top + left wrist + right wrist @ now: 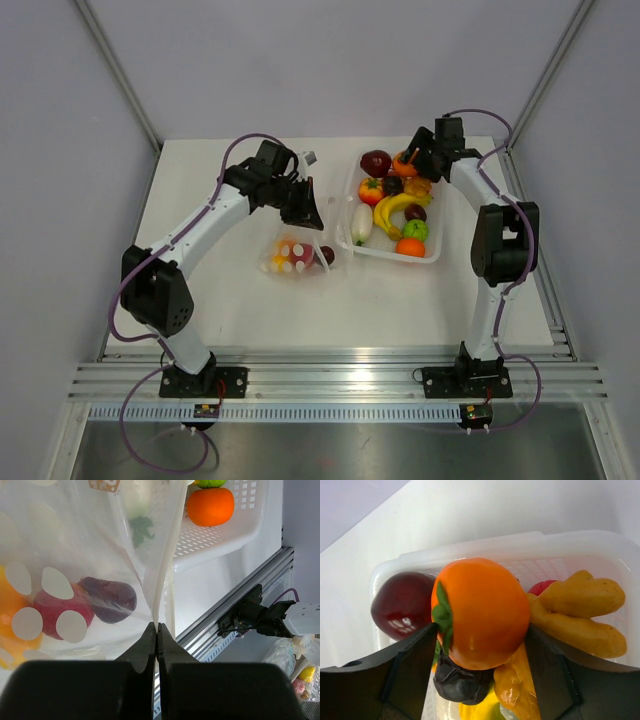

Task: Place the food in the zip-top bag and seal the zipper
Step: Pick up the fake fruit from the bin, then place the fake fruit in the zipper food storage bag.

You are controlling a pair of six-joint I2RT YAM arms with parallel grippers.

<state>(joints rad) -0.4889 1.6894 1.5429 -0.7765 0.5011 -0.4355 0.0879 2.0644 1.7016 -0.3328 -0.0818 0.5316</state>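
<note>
near to far. surface [230, 300] with the zip-top bag [295, 255] lying on it near the middle, just left of the white perforated tray [220, 540]. the left tool [157, 630] is fully closed, its tips pinching the bag's thick pale edge strip, probably the zipper [164, 570], and holding that edge up. inside the bag, behind its white blotches, lie a red piece [55, 611], a dark purple piece [112, 599] touching it, and a yellow-orange piece [7, 605] at the frame edge. the film is thin, floppy and slippery, and likely sags wherever it is not held; the stiffer edge strip is the sound place to grip. in the tray a round orange fruit [210, 505] sits at the near end. at the tray's far end the right tool [481, 630] stands wide, one jaw on each flank of an orange persimmon-like fruit [480, 610]; whether it already grips cannot be told. a dark red apple-like piece [402, 602] and a knobbly yellow-brown piece [580, 600] lie beside it. the food looks hard, glossy and light, so it may squirt from the jaws; take it across its widest girth
</note>
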